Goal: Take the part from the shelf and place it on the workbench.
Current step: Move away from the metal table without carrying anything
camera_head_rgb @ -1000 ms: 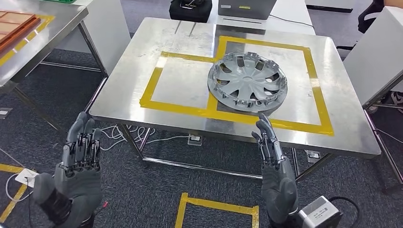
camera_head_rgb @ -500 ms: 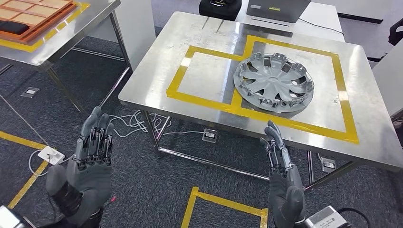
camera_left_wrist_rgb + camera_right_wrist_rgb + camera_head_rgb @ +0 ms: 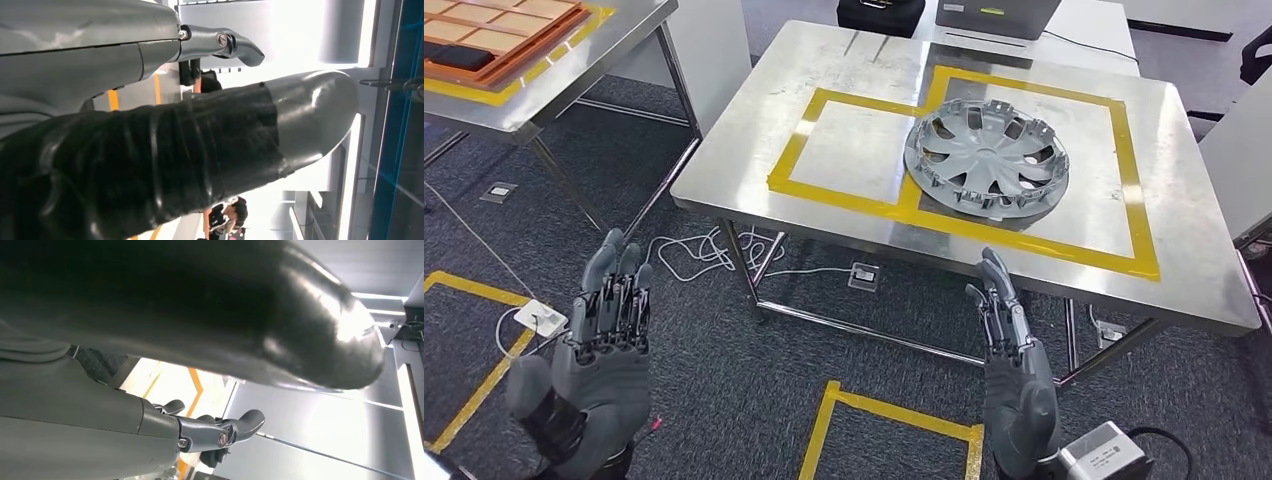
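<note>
On my far left an orange tray (image 3: 494,30) sits on a side table (image 3: 574,75). My left hand (image 3: 604,340) hangs low over the carpet, fingers straight, holding nothing. Ahead, the hubcap (image 3: 985,157) lies flat on the workbench (image 3: 754,150), inside the yellow tape (image 3: 844,195). My right hand (image 3: 1014,365) is empty too, fingers extended, short of the bench edge. I judge the placing done; next I just keep both arms clear.
</note>
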You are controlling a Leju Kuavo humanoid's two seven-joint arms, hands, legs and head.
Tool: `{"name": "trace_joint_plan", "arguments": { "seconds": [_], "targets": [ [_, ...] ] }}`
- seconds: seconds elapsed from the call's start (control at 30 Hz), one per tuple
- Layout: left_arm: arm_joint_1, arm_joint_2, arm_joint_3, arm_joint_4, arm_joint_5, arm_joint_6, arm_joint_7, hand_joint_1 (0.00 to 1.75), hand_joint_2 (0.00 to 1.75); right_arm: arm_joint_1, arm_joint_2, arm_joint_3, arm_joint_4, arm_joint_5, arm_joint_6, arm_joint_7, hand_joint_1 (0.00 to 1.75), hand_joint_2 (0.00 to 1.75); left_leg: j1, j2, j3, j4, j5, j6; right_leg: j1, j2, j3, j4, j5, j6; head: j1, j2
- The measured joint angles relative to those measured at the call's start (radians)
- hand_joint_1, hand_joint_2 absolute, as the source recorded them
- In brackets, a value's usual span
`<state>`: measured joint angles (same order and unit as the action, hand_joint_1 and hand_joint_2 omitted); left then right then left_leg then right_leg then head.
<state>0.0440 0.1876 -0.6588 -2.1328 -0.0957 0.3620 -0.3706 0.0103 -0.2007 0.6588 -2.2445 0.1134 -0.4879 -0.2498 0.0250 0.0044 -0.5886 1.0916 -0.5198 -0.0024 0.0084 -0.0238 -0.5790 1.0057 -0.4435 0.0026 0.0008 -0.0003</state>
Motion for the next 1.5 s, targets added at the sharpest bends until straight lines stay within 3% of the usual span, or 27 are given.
{"name": "trace_joint_plan", "arguments": {
  "seconds": [0.07,0.13,0.2,0.23,0.33,0.37,0.4,0.43,0.53,0.57,0.67,0.73,0.83,0.9,0.93,1.0,1.07,1.17,1.2,1.27,1.33,1.37,1.4,1.43,1.5],
  "targets": [
    [-0.002,0.0,0.0,0.001,0.0,0.0,0.0,0.0,0.0,0.001,0.0,0.0,-0.001,-0.001,-0.003,0.0,0.0,0.0,-0.003,0.002,0.029,-0.047,0.003,0.013,0.003,-0.001,-0.012,0.015,0.001,0.011,0.0,0.0],
    [-0.003,-0.001,0.0,0.001,0.0,0.0,-0.001,0.0,0.0,0.002,0.0,0.0,-0.002,-0.001,-0.005,0.0,0.0,0.0,-0.004,-0.003,0.027,-0.044,0.014,0.028,0.002,-0.001,-0.017,0.019,0.008,0.021,0.004,0.0],
    [-0.003,-0.002,0.0,0.001,0.0,0.0,-0.001,0.0,0.0,0.002,-0.002,0.0,-0.003,-0.002,-0.006,0.0,0.0,0.0,-0.001,-0.004,0.02,-0.046,0.026,0.041,0.0,0.004,-0.034,0.037,-0.008,0.032,0.009,0.0],
    [-0.004,-0.003,0.0,0.001,0.0,0.0,-0.001,0.0,0.0,0.002,-0.003,0.0,-0.003,-0.002,-0.006,0.0,0.0,0.0,0.001,-0.005,0.014,-0.048,0.032,0.046,-0.003,0.008,-0.05,0.072,-0.035,0.038,0.014,0.0],
    [-0.004,-0.005,0.0,0.002,0.0,0.0,-0.001,0.0,0.0,0.003,-0.004,0.0,-0.003,-0.003,-0.006,0.0,0.0,0.0,-0.001,-0.008,-0.011,-0.047,0.049,0.052,-0.01,0.015,-0.114,0.254,-0.14,0.051,0.032,0.0],
    [-0.004,-0.005,0.0,0.002,0.0,0.0,-0.001,0.0,0.0,0.003,-0.005,0.0,-0.003,-0.004,-0.006,0.0,0.0,0.0,-0.003,-0.009,-0.02,-0.047,0.055,0.052,-0.011,0.016,-0.12,0.288,-0.153,0.051,0.036,0.0],
    [-0.004,-0.005,0.0,0.003,0.0,0.0,-0.001,0.0,0.0,0.003,-0.005,0.0,-0.003,-0.004,-0.006,0.0,0.0,0.0,-0.004,-0.01,-0.027,-0.047,0.06,0.052,-0.011,0.016,-0.109,0.285,-0.148,0.049,0.039,0.0],
    [-0.004,-0.005,0.0,0.003,0.0,0.0,-0.001,0.0,0.0,0.003,-0.005,0.0,-0.003,-0.004,-0.006,0.0,0.0,0.0,-0.005,-0.011,-0.033,-0.047,0.066,0.051,-0.011,0.017,-0.078,0.243,-0.127,0.044,0.042,0.0],
    [-0.004,-0.006,0.0,0.003,0.0,0.0,-0.001,0.0,0.0,0.001,-0.006,0.0,-0.005,-0.004,-0.006,0.0,0.0,0.0,-0.005,-0.014,-0.043,-0.049,0.082,0.042,-0.002,0.024,0.039,0.041,-0.07,0.02,0.043,0.0],
    [-0.004,-0.006,0.0,0.003,0.0,0.0,-0.001,0.0,0.0,0.001,-0.006,0.0,-0.006,-0.004,-0.006,-0.001,0.0,0.0,-0.002,-0.014,-0.046,-0.05,0.087,0.036,0.003,0.026,0.054,0.008,-0.067,0.013,0.044,0.0],
    [-0.005,-0.008,0.0,0.003,0.0,0.0,-0.001,0.0,0.0,0.002,-0.006,0.0,-0.007,-0.004,-0.006,-0.001,0.0,0.0,0.002,-0.014,-0.047,-0.057,0.101,0.016,0.008,0.024,0.058,-0.014,-0.052,0.002,0.049,0.0],
    [-0.004,-0.009,0.0,0.004,0.0,0.0,-0.001,0.0,0.0,0.001,-0.007,0.0,-0.007,-0.004,-0.006,-0.001,0.0,0.0,0.0,-0.013,-0.066,-0.028,0.071,0.009,0.002,0.018,0.064,-0.034,-0.031,-0.006,0.044,0.0],
    [-0.004,-0.009,0.0,0.006,0.0,0.0,-0.001,0.0,0.0,0.002,-0.007,0.0,-0.006,-0.004,-0.006,0.0,0.0,0.0,-0.002,-0.011,-0.129,0.139,-0.039,0.003,0.001,0.013,0.045,-0.035,-0.01,-0.011,0.021,0.0],
    [-0.003,-0.009,0.0,0.008,0.0,0.0,-0.001,0.0,0.0,0.003,-0.007,0.0,-0.005,-0.004,-0.006,0.0,0.0,0.0,-0.002,-0.01,-0.131,0.192,-0.055,0.001,0.002,0.011,0.024,-0.025,-0.002,-0.01,0.011,0.0],
    [-0.003,-0.009,0.0,0.01,0.0,0.0,-0.001,0.0,0.0,0.002,-0.007,0.0,-0.005,-0.004,-0.006,0.001,0.0,0.0,-0.002,-0.009,-0.103,0.159,-0.037,0.001,0.002,0.01,0.016,-0.018,0.0,-0.009,0.008,0.0],
    [-0.004,-0.009,0.0,0.011,0.001,0.0,-0.001,0.0,0.0,0.001,-0.008,0.0,-0.005,-0.004,-0.006,0.003,0.0,0.0,-0.003,-0.005,-0.021,0.034,0.001,0.007,0.003,0.01,0.001,-0.002,0.0,-0.004,0.0,0.0],
    [-0.004,-0.009,0.0,0.011,0.002,0.0,-0.001,0.0,0.0,-0.001,-0.008,0.0,-0.005,-0.004,-0.006,0.007,0.0,0.0,-0.006,-0.004,0.025,-0.043,0.012,0.016,0.005,0.01,-0.013,0.014,0.002,0.005,-0.001,0.0],
    [-0.004,-0.01,0.0,0.011,0.004,0.0,-0.001,0.0,0.0,-0.004,-0.008,0.0,-0.005,-0.004,-0.008,0.01,0.0,0.0,-0.008,-0.006,0.024,-0.05,0.022,0.033,0.004,0.011,-0.025,0.021,0.011,0.021,0.002,0.0],
    [-0.004,-0.01,0.0,0.011,0.004,0.001,-0.001,0.0,0.0,-0.003,-0.009,0.0,-0.005,-0.004,-0.009,0.012,0.0,0.0,-0.006,-0.006,0.021,-0.052,0.028,0.039,0.003,0.013,-0.032,0.029,0.001,0.027,0.003,0.0],
    [-0.005,-0.011,0.0,0.011,0.004,0.001,-0.002,0.0,0.0,-0.004,-0.009,0.0,-0.005,-0.003,-0.012,0.014,0.0,0.0,-0.002,-0.006,0.012,-0.057,0.041,0.049,-0.002,0.017,-0.06,0.095,-0.055,0.039,0.013,0.0],
    [-0.004,-0.012,0.0,0.011,0.004,0.002,-0.002,0.0,0.0,-0.004,-0.01,0.0,-0.005,-0.003,-0.014,0.016,0.0,0.0,-0.002,-0.006,-0.004,-0.057,0.052,0.053,-0.009,0.018,-0.097,0.216,-0.131,0.049,0.026,0.0],
    [-0.004,-0.012,0.0,0.011,0.004,0.002,-0.001,0.0,0.0,-0.004,-0.01,0.0,-0.005,-0.003,-0.015,0.016,0.0,0.0,-0.003,-0.007,-0.013,-0.057,0.058,0.053,-0.012,0.018,-0.108,0.264,-0.154,0.052,0.03,0.0],
    [-0.004,-0.012,0.0,0.011,0.005,0.002,-0.001,0.0,0.0,-0.004,-0.01,0.0,-0.005,-0.003,-0.015,0.017,0.0,0.0,-0.004,-0.007,-0.022,-0.057,0.064,0.052,-0.013,0.018,-0.105,0.282,-0.157,0.053,0.033,0.0],
    [-0.004,-0.012,0.0,0.011,0.005,0.003,-0.001,0.0,0.0,-0.004,-0.01,0.0,-0.005,-0.003,-0.016,0.017,0.0,0.0,-0.004,-0.007,-0.029,-0.056,0.07,0.051,-0.014,0.018,-0.083,0.262,-0.143,0.053,0.036,0.0],
    [-0.004,-0.012,0.0,0.011,0.006,0.003,-0.002,0.0,0.0,-0.004,-0.01,0.0,-0.005,-0.003,-0.017,0.018,0.0,0.0,-0.004,-0.009,-0.04,-0.056,0.08,0.046,-0.013,0.02,-0.001,0.132,-0.095,0.045,0.041,0.0]
  ]
}}
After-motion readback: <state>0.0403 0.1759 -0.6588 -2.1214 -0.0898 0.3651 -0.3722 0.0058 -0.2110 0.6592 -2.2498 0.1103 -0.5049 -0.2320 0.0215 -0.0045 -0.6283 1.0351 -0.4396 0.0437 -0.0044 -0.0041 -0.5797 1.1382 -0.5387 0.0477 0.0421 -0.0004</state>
